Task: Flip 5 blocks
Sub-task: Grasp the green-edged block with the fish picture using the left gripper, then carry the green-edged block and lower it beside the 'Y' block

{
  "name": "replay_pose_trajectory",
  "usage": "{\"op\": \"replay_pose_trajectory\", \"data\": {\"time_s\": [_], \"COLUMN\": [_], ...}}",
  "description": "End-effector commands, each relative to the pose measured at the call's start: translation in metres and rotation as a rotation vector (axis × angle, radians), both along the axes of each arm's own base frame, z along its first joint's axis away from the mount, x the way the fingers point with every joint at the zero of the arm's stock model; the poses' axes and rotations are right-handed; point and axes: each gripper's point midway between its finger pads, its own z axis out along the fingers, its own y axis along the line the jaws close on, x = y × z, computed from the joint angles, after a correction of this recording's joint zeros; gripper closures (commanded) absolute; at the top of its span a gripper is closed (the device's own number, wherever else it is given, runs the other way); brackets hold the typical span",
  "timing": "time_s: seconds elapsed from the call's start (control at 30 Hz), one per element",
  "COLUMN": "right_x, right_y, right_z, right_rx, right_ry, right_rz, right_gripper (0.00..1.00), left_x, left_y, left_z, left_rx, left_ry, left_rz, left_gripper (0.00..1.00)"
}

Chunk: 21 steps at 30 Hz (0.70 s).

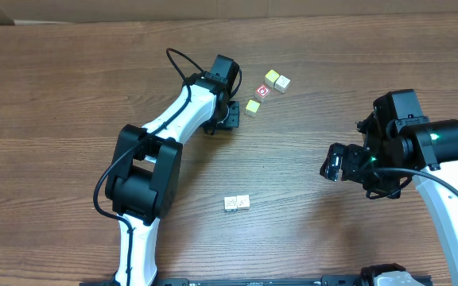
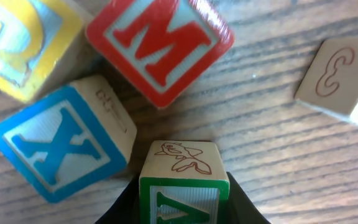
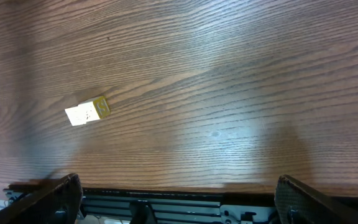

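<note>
While clamped between fingers of left gripper (image 2: 184, 205): small green-faced wooden letter cube (image 2: 180, 163), far centre of brown wood-grain table (image 1: 70, 95), green face toward wrist camera, pale engraved face beyond; no long axis. Seven wooden cubes counted: five clustered here, two touching pale cubes (image 1: 237, 203) well apart. Spread wide, empty: right gripper (image 3: 178, 190).

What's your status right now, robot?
Left gripper shut on green block. Right gripper open, empty, off to the side. Blue X block close alongside, red M block just beyond.
</note>
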Motion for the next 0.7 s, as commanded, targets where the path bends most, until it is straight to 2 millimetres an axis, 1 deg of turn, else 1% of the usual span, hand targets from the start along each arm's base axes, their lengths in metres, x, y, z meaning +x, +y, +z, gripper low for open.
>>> {"op": "replay_pose_trajectory", "data": {"time_s": [0.0,0.07,0.1,0.23,0.37,0.4,0.43,0.67], "right_x": [0.003,0.003,0.003,0.003,0.003,0.003,0.003,0.003], "right_y": [0.000,0.000,0.000,0.000,0.000,0.000,0.000,-0.003], "right_z": [0.006,0.006,0.006,0.006,0.006,0.006,0.006,0.005], "right_rx": [-0.004,-0.003,-0.003,-0.003,-0.004,-0.005,-0.006,-0.023], "right_ry": [-0.031,-0.033,-0.033,-0.033,-0.034,-0.034,-0.033,-0.032], "right_rz": [0.008,0.008,0.008,0.008,0.010,0.011,0.011,0.009], "right_gripper": [0.00,0.00,0.00,0.00,0.00,0.00,0.00,0.00], "left_x": [-0.003,-0.004,-0.005,-0.011,-0.022,-0.027,-0.029,-0.048], "left_y": [-0.001,-0.001,0.000,0.002,0.007,0.009,0.010,0.015], "left_z": [-0.005,0.001,0.004,0.016,0.030,0.038,0.041,0.083], "left_rx": [-0.003,-0.002,-0.001,0.005,0.011,0.014,0.014,0.013], "left_ry": [0.036,0.045,0.052,0.081,0.108,0.115,0.119,0.102], "left_rz": [-0.007,0.007,0.017,0.047,0.084,0.091,0.097,0.110], "left_gripper": [0.89,0.95,0.96,0.96,0.95,0.96,0.96,0.96]}}
